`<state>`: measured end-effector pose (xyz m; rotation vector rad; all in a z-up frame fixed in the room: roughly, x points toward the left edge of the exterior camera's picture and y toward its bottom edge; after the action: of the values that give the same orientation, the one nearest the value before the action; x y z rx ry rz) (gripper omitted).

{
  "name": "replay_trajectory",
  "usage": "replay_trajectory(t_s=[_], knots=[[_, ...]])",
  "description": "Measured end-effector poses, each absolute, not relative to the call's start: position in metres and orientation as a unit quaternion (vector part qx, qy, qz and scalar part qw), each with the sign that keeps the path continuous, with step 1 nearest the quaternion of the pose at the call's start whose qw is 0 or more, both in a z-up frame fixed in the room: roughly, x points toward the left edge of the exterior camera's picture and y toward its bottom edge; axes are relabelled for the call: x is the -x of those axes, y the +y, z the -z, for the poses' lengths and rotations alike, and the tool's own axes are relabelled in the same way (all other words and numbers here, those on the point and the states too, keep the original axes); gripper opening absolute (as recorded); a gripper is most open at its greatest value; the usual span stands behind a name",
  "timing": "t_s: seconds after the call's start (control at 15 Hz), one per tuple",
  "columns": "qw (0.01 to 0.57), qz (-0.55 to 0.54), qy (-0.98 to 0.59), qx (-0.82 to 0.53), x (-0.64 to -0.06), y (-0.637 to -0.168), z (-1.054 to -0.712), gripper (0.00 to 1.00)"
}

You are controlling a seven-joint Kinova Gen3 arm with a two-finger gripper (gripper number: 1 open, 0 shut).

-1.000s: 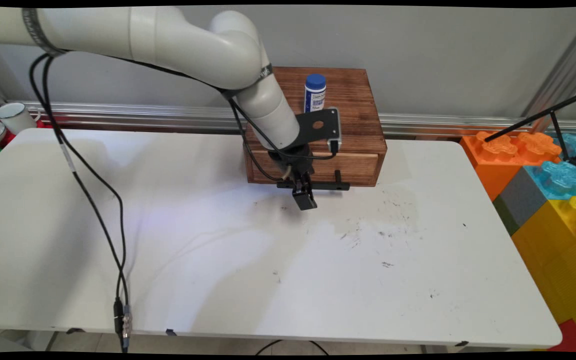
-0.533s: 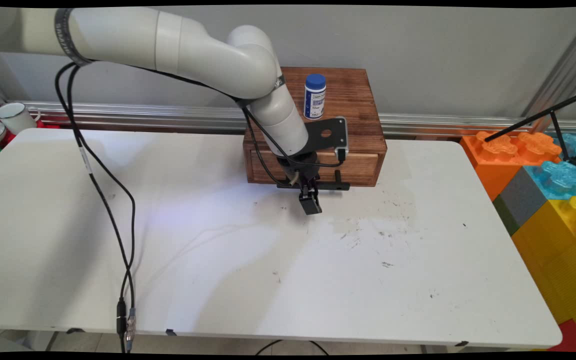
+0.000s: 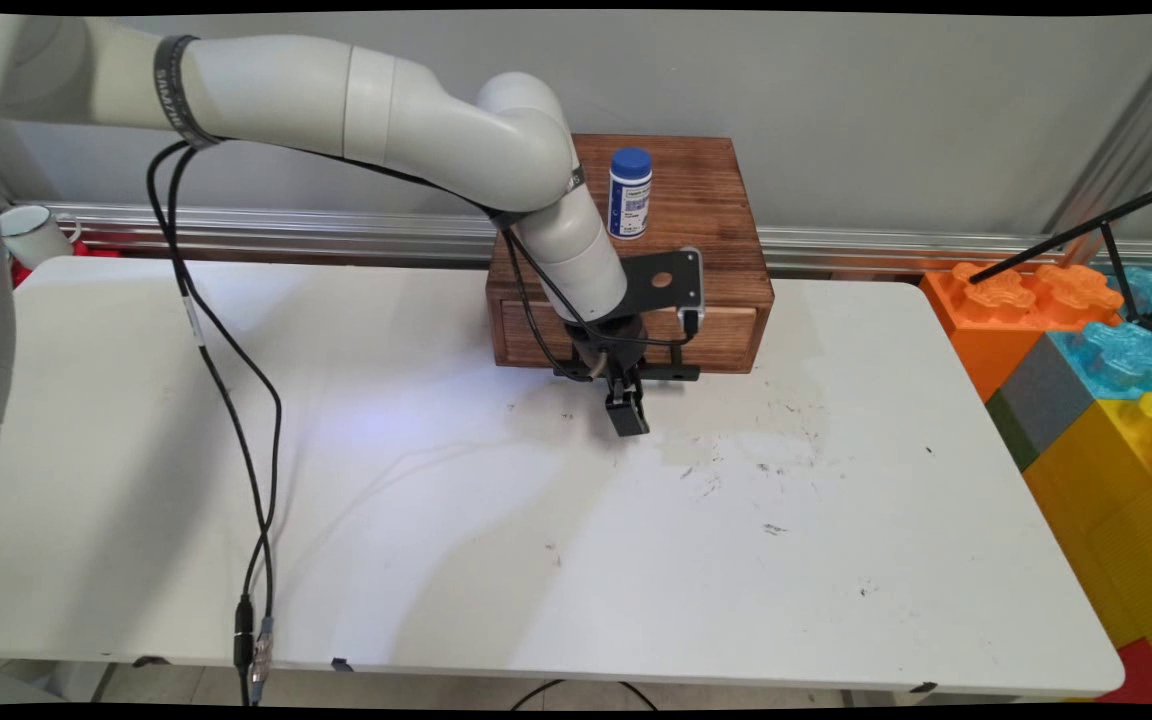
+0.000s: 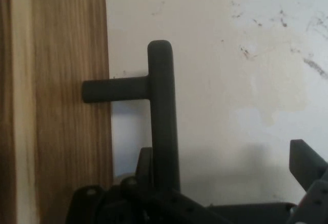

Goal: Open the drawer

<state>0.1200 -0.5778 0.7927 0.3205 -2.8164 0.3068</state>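
A dark wooden drawer box (image 3: 706, 210) stands at the table's back middle, with a blue-capped white bottle (image 3: 630, 193) upright on top. Its light wood drawer front (image 3: 726, 335) (image 4: 61, 101) carries a black bar handle (image 3: 671, 373) (image 4: 163, 111) on two posts. My gripper (image 3: 628, 415) (image 4: 223, 155) hangs just in front of the drawer, pointing down, open. In the hand view the handle bar runs between the fingers, close beside the left finger (image 4: 144, 162), while the right finger (image 4: 306, 162) stands far off it. Nothing is gripped.
A white mug (image 3: 28, 232) sits beyond the table's back left corner. Large orange, blue and yellow building blocks (image 3: 1086, 350) are stacked off the right edge, with a black tripod leg (image 3: 1076, 235) over them. The arm's black cables (image 3: 236, 400) hang down at the left.
The arm has shifted to the right along the drawer front, taking the gripper a little right and lower. The drawer and bottle have not moved.
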Motion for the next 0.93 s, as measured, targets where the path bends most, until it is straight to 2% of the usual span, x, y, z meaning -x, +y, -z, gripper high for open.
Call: replay_trajectory(t_s=[0.93], knots=[[0.139,-0.091,-0.979,-0.116,-0.118,-0.584,-0.778,1.0]])
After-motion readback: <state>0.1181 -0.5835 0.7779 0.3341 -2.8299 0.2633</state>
